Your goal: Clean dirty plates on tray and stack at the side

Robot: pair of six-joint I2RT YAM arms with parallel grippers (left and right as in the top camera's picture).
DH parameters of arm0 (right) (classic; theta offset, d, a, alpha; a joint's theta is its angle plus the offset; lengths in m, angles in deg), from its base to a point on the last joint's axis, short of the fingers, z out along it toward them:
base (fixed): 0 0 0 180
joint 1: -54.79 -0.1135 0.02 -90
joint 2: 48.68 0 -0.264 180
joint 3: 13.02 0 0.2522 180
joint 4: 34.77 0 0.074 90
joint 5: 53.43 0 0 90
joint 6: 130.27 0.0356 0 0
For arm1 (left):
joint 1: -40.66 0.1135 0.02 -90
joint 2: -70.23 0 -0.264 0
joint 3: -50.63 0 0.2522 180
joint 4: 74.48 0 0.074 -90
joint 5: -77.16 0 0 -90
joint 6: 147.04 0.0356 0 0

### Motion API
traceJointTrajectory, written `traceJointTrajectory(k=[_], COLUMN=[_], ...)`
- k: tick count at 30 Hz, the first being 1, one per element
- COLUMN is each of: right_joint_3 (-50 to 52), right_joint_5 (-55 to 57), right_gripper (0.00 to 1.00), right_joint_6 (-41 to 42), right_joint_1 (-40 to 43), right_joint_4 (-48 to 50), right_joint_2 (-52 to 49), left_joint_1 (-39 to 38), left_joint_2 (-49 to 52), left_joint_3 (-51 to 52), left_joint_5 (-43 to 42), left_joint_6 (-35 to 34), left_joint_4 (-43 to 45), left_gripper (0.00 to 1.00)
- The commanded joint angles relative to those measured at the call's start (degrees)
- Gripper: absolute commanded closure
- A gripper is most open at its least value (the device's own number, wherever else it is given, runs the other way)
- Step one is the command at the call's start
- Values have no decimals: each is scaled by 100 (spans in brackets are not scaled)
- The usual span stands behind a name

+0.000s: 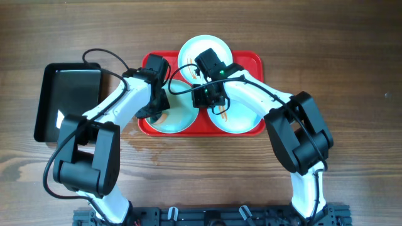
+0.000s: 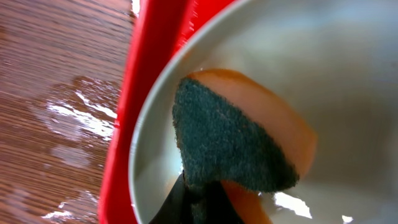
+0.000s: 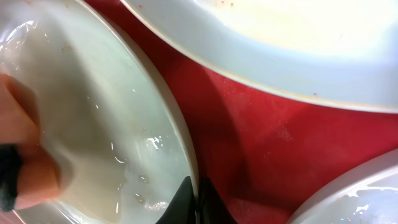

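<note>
Right now the left claw (image 2: 196, 200) is gripping a sponge (image 2: 231, 144), its jaws closed on the sponge's lower end. It is pressing the green scouring face and orange body into the wet plate (image 2: 348, 68) lying directly beneath it. That plate is sitting on the red tray (image 2: 146, 56), whose rim is running just outside the plate's edge on the claw's left.

The right claw (image 3: 194, 200) is working at the opposite side of the same plate. Its jaws are drawn almost together at the plate's rim, so it seems to be pinching the rim to steady it, though the contact itself is barely showing. Beyond its fingertips a strip of bare tray is showing, with the far plate (image 3: 280, 50) ahead and the third plate (image 3: 364, 193) off to its right.

For a good scrub, I judge the sponge should be moving flat in overlapping circles under the left claw. It should be staying inside the rim so no more water is going onto the table (image 2: 56, 74), where a puddle is glistening. The steadying pinch should be holding firm throughout.
</note>
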Motion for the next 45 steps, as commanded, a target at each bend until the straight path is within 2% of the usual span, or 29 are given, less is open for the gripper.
traceJointTrajectory(k=[1,10,15,22,27,34,45], right_joint_3=[-118,-118,-125,-273,-310,-337,-348], right_joint_5=[66,61,66,160,874,1786,2726], right_gripper=[96,96,96,96,96,96,95], right_joint_6=[15,2,0,-144,-146,-605,-925], right_joint_1=[33,33,33,33,33,-37,-131], right_joint_4=[-57,-76,-63,-70,-74,-79,-42], right_joint_2=[-94,-94,-57,433,772,1113,1174], left_joint_1=[37,37,170,1220,2245,3397,4094], left_joint_2=[-129,-905,-1353,-2201,-2321,-2271,-2131], left_joint_3=[-33,-251,-251,-251,-249,-249,-247], left_joint_5=[581,640,334,-321,-1029,-1062,-1161], left_joint_6=[44,87,87,87,81,-284,-280], left_joint_4=[9,144,140,142,144,146,280], left_gripper=[96,96,96,96,96,96,96])
